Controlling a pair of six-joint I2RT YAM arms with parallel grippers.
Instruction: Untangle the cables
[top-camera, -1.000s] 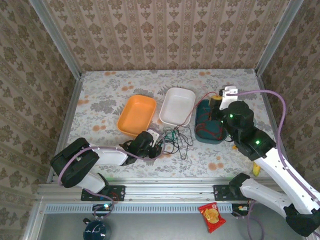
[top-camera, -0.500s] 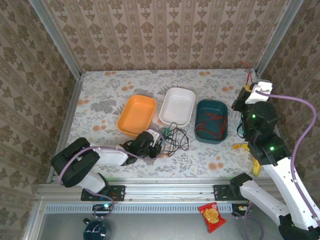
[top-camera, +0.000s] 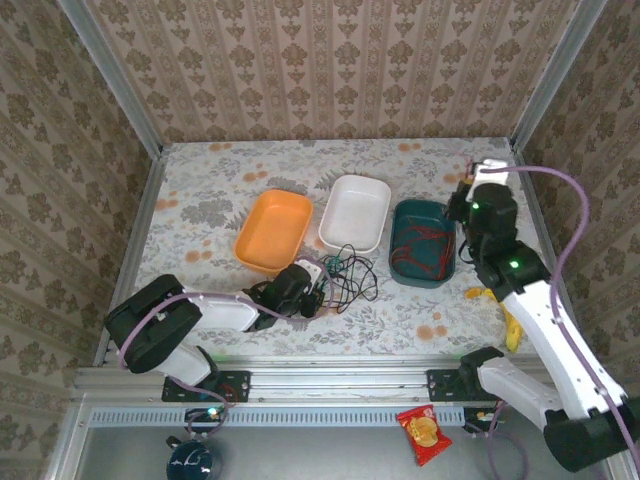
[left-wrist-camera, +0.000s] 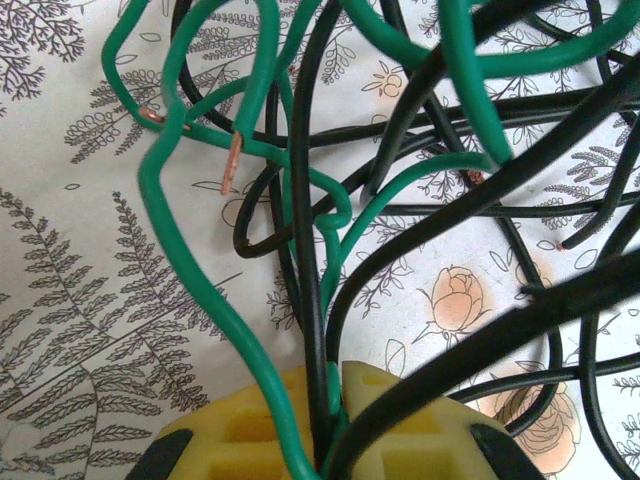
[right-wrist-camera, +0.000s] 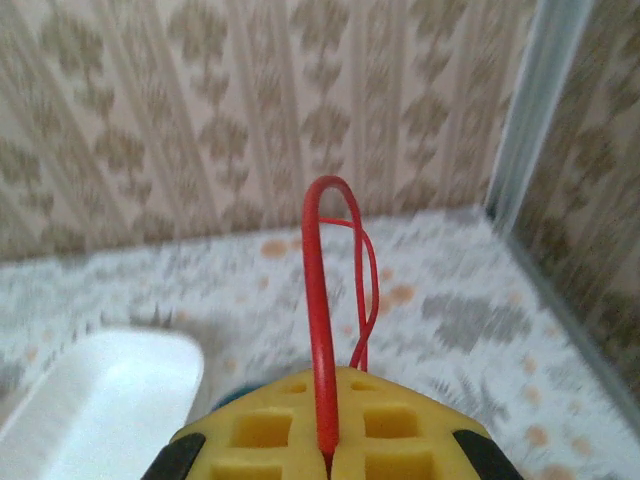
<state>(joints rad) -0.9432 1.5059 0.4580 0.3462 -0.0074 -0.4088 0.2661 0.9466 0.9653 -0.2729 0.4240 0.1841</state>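
My left claw's (left-wrist-camera: 335, 425) pinched shut on thin green wire (left-wrist-camera: 213, 310) & thin black wire (left-wrist-camera: 305, 200), anchoring the tangle. My right claw's (right-wrist-camera: 328, 445) clamped on thin red wire (right-wrist-camera: 316, 300), raised, prob. to draw it clear.

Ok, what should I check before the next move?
1. right gripper shut on red wire: ok.
2. left gripper holding a single wire: not ok, green wire and black wire both pinched.
3. tangle undone: not ok, green and black cross repeatedly.
4. red wire's loose end in sight: cannot tell.
5. right gripper above teal tray: cannot tell, near its right rim.
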